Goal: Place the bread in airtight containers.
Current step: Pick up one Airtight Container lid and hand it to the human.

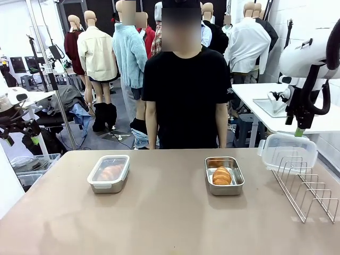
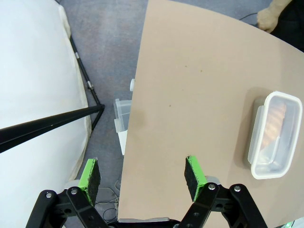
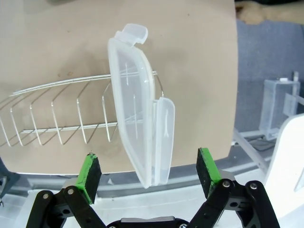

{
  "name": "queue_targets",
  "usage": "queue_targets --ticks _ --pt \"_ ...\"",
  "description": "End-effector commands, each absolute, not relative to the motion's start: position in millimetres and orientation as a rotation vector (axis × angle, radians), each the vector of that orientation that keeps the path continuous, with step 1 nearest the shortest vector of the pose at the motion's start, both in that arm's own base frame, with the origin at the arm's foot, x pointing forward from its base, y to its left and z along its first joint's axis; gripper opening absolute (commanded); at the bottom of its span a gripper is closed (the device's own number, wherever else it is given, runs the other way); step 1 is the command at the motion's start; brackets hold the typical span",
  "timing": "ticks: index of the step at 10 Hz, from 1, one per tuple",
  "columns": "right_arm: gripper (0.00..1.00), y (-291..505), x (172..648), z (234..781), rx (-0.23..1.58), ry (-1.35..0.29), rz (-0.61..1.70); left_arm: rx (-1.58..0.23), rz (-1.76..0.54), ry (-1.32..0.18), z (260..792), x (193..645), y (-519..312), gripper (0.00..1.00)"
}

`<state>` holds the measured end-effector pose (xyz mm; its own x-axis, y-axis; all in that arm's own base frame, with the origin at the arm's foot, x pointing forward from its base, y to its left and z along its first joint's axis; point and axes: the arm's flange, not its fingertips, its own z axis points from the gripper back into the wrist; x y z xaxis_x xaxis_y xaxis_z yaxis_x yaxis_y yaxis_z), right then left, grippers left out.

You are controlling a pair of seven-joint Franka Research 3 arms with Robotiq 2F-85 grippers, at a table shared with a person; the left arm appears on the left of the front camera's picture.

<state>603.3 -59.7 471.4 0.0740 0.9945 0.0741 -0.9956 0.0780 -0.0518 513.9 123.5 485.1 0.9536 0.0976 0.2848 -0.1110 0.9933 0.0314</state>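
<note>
Two steel containers sit on the tan table. The left container (image 1: pixel 109 173) (image 2: pixel 273 135) has its clear lid on, with a bread roll (image 1: pixel 110 171) inside. The right container (image 1: pixel 234 186) is uncovered and holds a golden bread roll (image 1: pixel 221 176). Its clear lid (image 1: pixel 289 151) (image 3: pixel 137 109) stands on edge in the wire rack (image 1: pixel 311 194) (image 3: pixel 71 114). My right gripper (image 1: pixel 299 130) (image 3: pixel 148 168) hangs open just above that lid, with the lid's edge in line between its pads, untouched. My left gripper (image 1: pixel 21 139) (image 2: pixel 142 178) is open over the table's left edge, holding nothing.
A person in a black shirt (image 1: pixel 183 90) stands at the far side of the table, arms down. The person's hand (image 2: pixel 268 16) (image 3: pixel 266 12) is near the table's far edge. Plastic bins (image 2: pixel 121 118) sit on the floor beside the table's left edge.
</note>
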Motion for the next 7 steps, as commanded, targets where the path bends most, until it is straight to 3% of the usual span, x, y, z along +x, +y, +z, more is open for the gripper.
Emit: queue_targets --ticks 1,7 --pt "1.0 -63 625 467 0.099 -0.092 1.519 0.057 0.114 -0.288 487 514 123 0.92" --pt "1.0 -56 636 434 0.206 -0.049 1.547 0.057 0.114 -0.288 487 514 123 0.92"
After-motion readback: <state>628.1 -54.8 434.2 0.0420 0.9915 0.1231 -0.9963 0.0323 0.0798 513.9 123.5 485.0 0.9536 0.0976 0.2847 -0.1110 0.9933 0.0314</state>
